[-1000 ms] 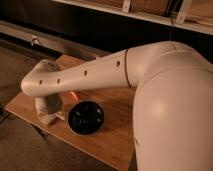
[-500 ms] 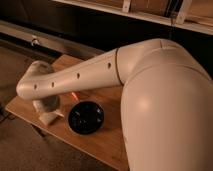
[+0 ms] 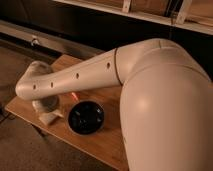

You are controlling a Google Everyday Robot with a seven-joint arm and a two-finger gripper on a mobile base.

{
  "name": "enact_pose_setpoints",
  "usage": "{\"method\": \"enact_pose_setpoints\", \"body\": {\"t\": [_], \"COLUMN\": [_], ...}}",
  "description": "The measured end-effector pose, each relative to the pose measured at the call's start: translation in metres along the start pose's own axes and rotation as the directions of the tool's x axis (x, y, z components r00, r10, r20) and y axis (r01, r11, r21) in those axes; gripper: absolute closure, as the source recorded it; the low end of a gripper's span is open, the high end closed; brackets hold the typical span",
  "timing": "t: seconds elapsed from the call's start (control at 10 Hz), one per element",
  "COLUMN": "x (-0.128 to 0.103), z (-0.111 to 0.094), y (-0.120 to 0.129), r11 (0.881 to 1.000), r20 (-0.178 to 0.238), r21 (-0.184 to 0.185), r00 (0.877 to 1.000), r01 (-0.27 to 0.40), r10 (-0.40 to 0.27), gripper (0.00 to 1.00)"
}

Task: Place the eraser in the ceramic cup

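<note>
Pick-up stage, by the look of it: the ceramic cup (image 3: 86, 118) seemingly empty inside, and no lift begun. The gripper (image 3: 45, 106) low over the left end of the wooden table (image 3: 107, 142), at the tip of the long white arm (image 3: 85, 75) reaching in from the right, jaws partly open and apparently holding nothing. The eraser (image 3: 52, 119) lying on the tabletop right under and just in front of the gripper, partly hidden by it; cannot tell whether touching. Cup upright just to the right of the eraser, near but apart, wide rim facing up. Behind, an orange-red stick (image 3: 74, 96) between arm and cup, mostly hidden by the arm.

To do this step well:
- Centre the jaws over the pale block before closing, one on each side, so as not to nudge it toward the nearby table edge.
- Descend straight, close gently but fully, then check for a firm hold before lifting.
- Lift high enough to clear the glossy rim, given the short gap to the cup; avoid sweeping low and knocking the vessel.
- Carry right, stop above the middle of the opening, lower a little, release.
- Keep clear of the stick throughout.
</note>
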Motion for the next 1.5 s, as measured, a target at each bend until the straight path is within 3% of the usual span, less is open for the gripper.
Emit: {"method": "enact_pose_setpoints", "body": {"t": [1.1, 1.5], "x": [-0.001, -0.009], "z": [0.002, 0.022], "y": [0.001, 0.032], "r11": [1.0, 0.99], "r20": [0.006, 0.063], "r21": [-0.007, -0.095], "r00": [1.0, 0.993], "r01": [0.008, 0.103], "r10": [-0.008, -0.098], "gripper": [0.35, 0.35]}}
